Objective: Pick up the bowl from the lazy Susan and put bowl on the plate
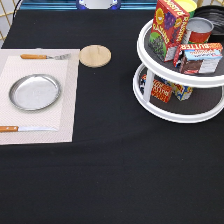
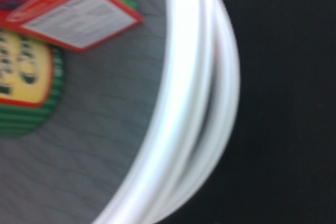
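Exterior view, my fingers: out of this view, so I cannot tell whether they are wide, narrow or holding anything.
Exterior view, bowl: a black rim (image 1: 212,11) shows at the far right, behind the red can (image 1: 199,30) on the top tier.
Exterior view, lazy Susan (image 1: 165,114): right side of the black counter (image 1: 110,170), boxes on both tiers.
Exterior view, plate (image 1: 35,92): bare, on the placemat (image 1: 67,100) at the left, between a fork (image 1: 45,56) and a knife (image 1: 27,129); wooden coaster (image 1: 95,55) just right of the mat.
Wrist view: the lazy Susan's white rim (image 2: 187,125) close up, its grey shelf (image 2: 105,135), a red-edged box (image 2: 75,20).
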